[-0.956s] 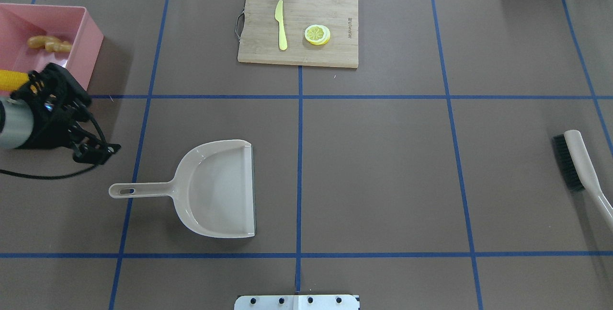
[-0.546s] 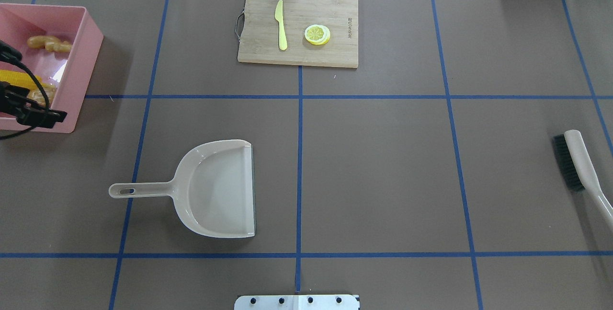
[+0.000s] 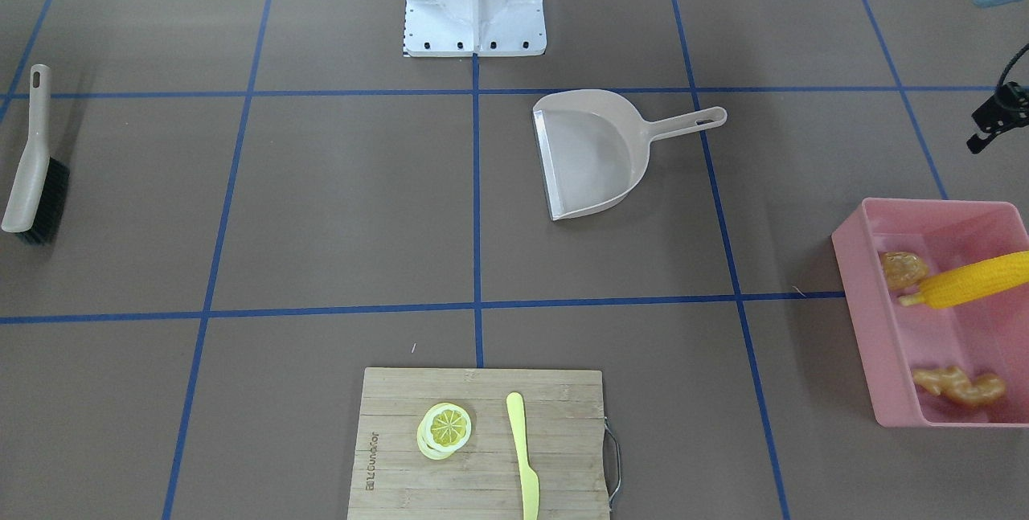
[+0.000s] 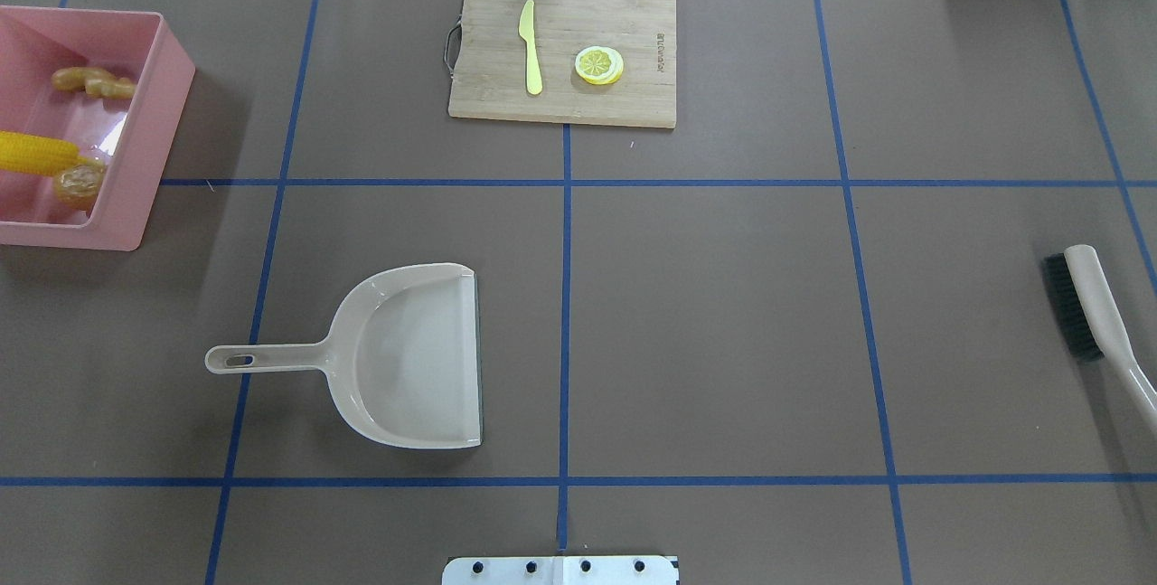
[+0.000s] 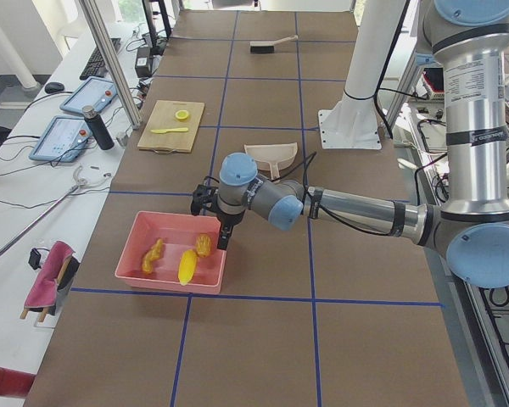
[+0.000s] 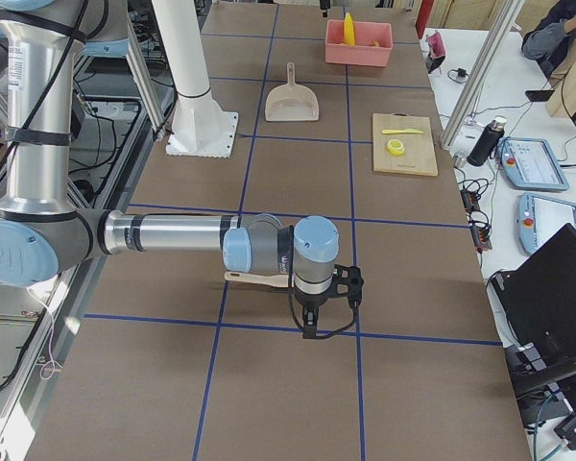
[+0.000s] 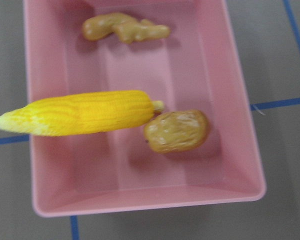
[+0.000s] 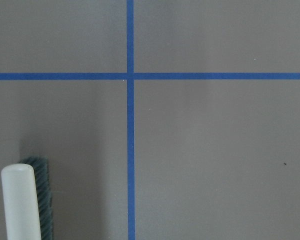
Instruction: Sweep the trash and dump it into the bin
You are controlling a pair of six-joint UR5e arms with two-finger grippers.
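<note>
- In the overhead view, nearest the robot's base, the dustpan (image 4: 407, 359) lay flat and empty on the worktop (image 4: 723, 296). Its handle pointed to 9 o'clock and no tool was on it.
- Out at 3 o'clock the brush (image 4: 1085, 305) lay on the worktop. The right tool (image 6: 312, 322) hung above the worktop near its bristle end. The side view did not show whether its fingers were apart or together.
- At 10 o'clock from the dustpan sat the bin (image 4: 167, 97) with all three pieces of trash inside. The potato (image 4: 79, 183) was at the near end, the corn cob (image 4: 36, 153) touched it, and the ginger root (image 4: 95, 83) lay apart at the far end.
- The left tool (image 5: 223, 237) hung just beside the bin's robot-side wall, gripping nothing visible. I could not tell whether its fingers were spread or closed.
- In the left wrist view the cob's long axis ran 9 to 3 o'clock across the bin's short width, and its pale tip poked out over the 9 o'clock rim.
- The job looked done. If the cob needed a nudge inward, the left arm was far the nearer.
- Farthest, at 12 o'clock, the cutting board (image 4: 624, 15) carried the knife (image 4: 531, 47) and the lemon slice (image 4: 598, 65).
</note>
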